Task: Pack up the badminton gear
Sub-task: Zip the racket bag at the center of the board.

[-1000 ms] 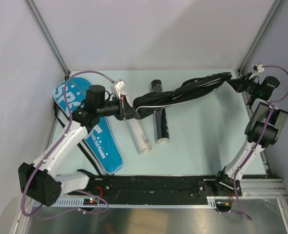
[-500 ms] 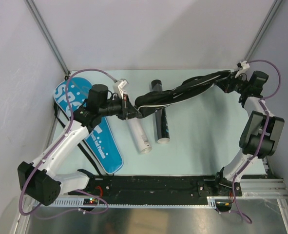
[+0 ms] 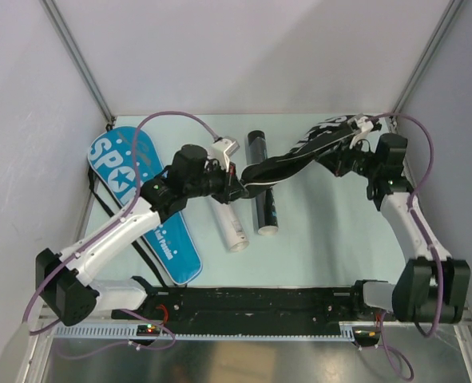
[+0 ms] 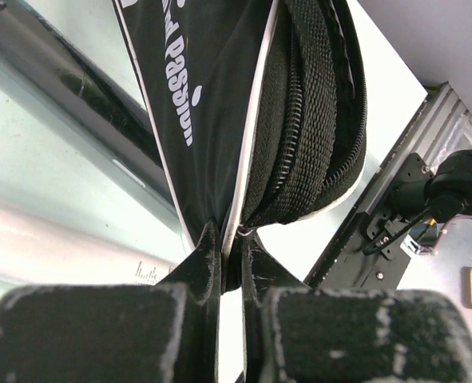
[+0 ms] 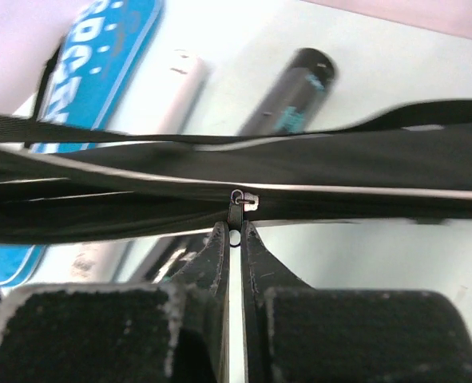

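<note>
black cover (image 3: pixel 294 158) pinched at one end and by its zipper pull, seemingly aloft

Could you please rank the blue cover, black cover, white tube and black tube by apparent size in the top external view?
1. blue cover
2. black cover, though it is lifted and bunched, so this is unsure
3. black tube and white tube: they look alike, and both are partly hidden

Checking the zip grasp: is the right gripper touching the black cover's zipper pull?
Touching. The right wrist view shows the right gripper pinching the zipper pull of the black cover.
</note>
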`<state>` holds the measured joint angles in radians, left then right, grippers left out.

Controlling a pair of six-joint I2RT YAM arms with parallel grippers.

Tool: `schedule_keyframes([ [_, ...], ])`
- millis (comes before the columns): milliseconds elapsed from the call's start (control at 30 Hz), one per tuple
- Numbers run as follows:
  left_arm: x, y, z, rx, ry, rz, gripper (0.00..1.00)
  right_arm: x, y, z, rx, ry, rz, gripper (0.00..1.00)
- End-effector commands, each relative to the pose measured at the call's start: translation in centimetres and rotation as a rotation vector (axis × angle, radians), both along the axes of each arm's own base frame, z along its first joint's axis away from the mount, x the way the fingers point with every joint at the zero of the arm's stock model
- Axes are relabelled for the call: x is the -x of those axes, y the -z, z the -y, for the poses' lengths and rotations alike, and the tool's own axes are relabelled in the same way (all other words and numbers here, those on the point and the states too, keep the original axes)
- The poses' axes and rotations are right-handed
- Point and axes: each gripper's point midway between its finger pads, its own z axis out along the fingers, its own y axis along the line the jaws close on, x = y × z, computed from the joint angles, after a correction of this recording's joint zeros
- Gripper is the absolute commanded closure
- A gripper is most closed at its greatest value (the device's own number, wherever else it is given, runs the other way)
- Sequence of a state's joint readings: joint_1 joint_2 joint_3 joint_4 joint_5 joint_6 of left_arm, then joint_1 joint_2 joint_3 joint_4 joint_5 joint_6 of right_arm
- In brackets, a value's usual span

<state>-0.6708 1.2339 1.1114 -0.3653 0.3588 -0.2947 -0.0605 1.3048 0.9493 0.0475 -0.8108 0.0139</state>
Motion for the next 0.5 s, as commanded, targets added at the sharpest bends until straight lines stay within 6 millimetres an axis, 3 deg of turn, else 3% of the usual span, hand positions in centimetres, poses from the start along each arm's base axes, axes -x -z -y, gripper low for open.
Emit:
schedule_keyframes([
  [0, -0.8, -2.2, 1.9, 0.015, -0.009, 0.087, 1.0, 5.0, -3.7, -4.7, -0.04, -0.109, 0.054, 1.0],
  [200, -0.6, -1.7, 3.5, 0.011, -0.011, 0.087, 1.0, 10.3, -4.7, -10.4, -0.054, -0.254, 0.051, 1.0],
  [467, -0.6, -1.3, 5.3, -0.002, -0.024, 0.088, 1.0, 15.4, -5.3, -16.0, -0.048, -0.384, 0.069, 1.0],
])
